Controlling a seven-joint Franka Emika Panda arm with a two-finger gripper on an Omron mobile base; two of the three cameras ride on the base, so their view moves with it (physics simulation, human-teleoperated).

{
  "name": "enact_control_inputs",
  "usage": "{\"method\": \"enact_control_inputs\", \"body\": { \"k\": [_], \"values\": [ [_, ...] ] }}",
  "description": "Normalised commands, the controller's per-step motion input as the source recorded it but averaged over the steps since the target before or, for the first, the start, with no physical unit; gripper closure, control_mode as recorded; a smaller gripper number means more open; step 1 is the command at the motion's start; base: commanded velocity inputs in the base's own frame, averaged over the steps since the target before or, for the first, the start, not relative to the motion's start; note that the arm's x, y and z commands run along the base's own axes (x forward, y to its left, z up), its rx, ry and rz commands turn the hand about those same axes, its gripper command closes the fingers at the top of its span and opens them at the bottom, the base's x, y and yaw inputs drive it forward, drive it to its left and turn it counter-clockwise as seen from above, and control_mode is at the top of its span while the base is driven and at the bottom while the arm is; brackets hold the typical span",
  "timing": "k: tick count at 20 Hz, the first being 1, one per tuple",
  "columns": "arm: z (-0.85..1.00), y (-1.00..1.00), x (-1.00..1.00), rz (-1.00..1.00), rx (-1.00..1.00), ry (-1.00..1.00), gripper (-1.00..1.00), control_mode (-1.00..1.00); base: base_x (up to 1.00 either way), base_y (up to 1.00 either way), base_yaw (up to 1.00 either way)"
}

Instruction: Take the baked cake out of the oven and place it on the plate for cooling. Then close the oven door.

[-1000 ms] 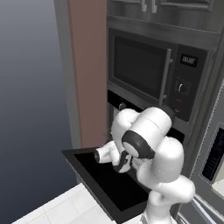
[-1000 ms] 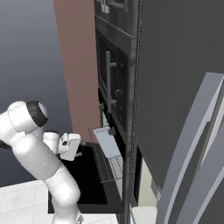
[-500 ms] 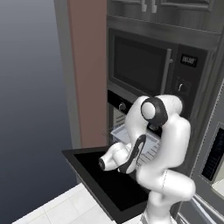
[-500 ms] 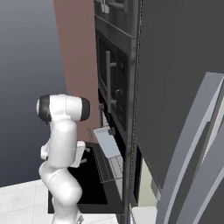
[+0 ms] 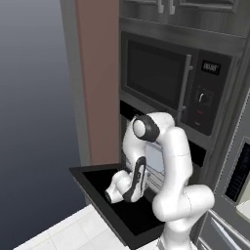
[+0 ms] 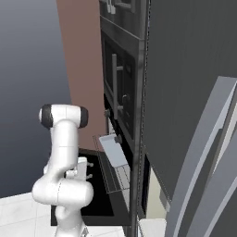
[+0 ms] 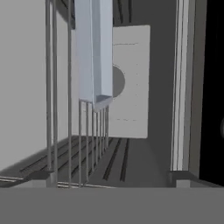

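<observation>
The oven [image 5: 146, 161] stands open below the microwave. Its door [image 5: 112, 210] lies flat as a black panel. A pale grey tray [image 6: 113, 150] sits slid out on a wire rack [image 6: 118, 178] over the door. My gripper [image 6: 88, 170] hovers low above the door, open and holding nothing, aimed at the oven mouth. In the hand view the same tray [image 7: 94, 52] hangs rolled on its side among the rack wires, with the oven's back wall [image 7: 131, 83] behind it. The cake is hidden and the plate is out of view.
The microwave [image 5: 161, 73] with its vertical handle sits right above the oven. A brown side panel [image 5: 97, 78] bounds the left. A tall dark cabinet wall [image 6: 185, 92] and a steel fridge handle [image 6: 203, 157] close in the right. Pale floor tiles [image 5: 63, 229] lie beneath the door.
The arm has folded: its elbow rose and swung toward the oven while the hand sank a little lower over the open door. The jaws stayed open.
</observation>
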Motion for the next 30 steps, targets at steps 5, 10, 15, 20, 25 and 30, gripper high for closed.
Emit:
{"method": "enact_control_inputs", "body": {
  "k": [5,10,15,20,25,30],
  "values": [
    [-0.31,0.00,0.52,-0.08,-0.11,0.00,-1.00,-1.00,0.00,0.00,0.00],
    [-0.28,0.00,0.69,-0.08,-0.07,0.00,-1.00,-1.00,0.00,0.00,0.00],
    [-0.34,-0.06,0.69,-0.07,-0.07,0.00,-1.00,-1.00,0.00,0.00,0.00],
    [-0.47,-0.23,0.69,-0.04,-0.07,0.00,-1.00,-1.00,0.00,0.00,0.00],
    [-0.45,-0.38,0.71,0.00,-0.05,0.00,-1.00,-1.00,0.00,0.00,0.00],
    [-0.44,-0.39,0.69,0.00,-0.04,0.00,-1.00,-1.00,0.00,0.00,0.00]
  ]
}}
